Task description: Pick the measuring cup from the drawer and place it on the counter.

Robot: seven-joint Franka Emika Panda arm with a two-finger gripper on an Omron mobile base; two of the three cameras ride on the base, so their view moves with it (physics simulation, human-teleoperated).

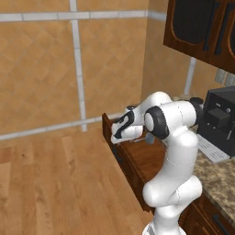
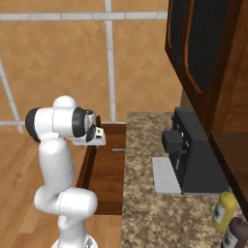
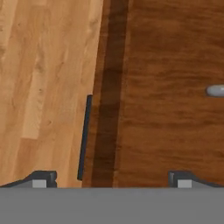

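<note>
— Where did your claw (image 3: 109,179) stand?

— Spread wide and holding nothing, straddling the drawer (image 3: 175,131) front above its one black bar handle (image 3: 84,138).

— And the measuring cup (image 3: 215,91)?

— One only, on the drawer floor toward your two o'clock, long axis running three to nine. Beyond lay the counter (image 2: 145,203).

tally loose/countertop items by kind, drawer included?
Measuring cup, in the drawer: 1
Coffee machine on the counter: 1
Bottles: 3, one yellow, one dark, one pinkish
Total: 5
</note>
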